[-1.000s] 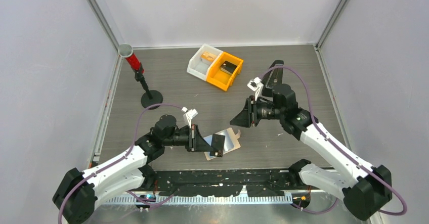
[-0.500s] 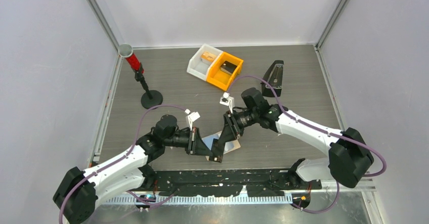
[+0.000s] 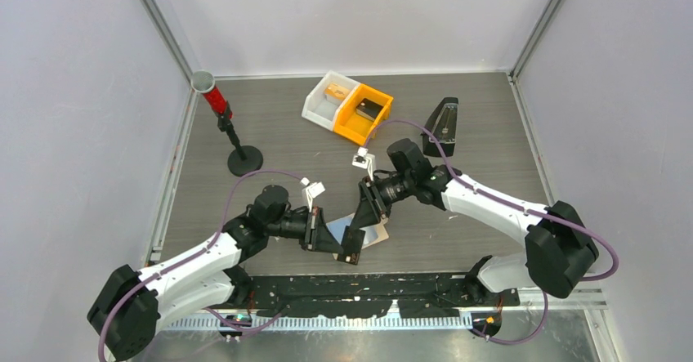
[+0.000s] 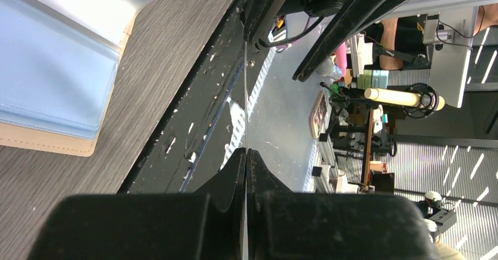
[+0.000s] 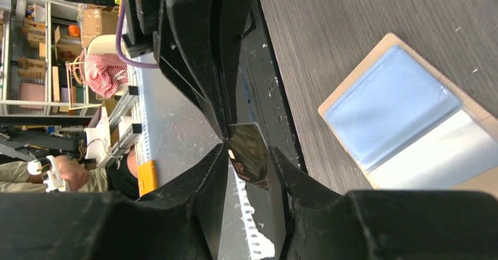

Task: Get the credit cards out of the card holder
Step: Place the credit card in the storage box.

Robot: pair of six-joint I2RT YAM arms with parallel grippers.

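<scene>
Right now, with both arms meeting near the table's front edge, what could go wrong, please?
1. The left end effector pinches the card near one edge. If it lets go before the open right end effector closes, the card could drop onto the table.
2. Both end effectors sit very close, so closing could knock them together.

Note the tan holder, its inner faces light blue and silvery white. The card reads dark and glossy. The table is grey wood-grain. You have one orange bin, one white bin.
</scene>
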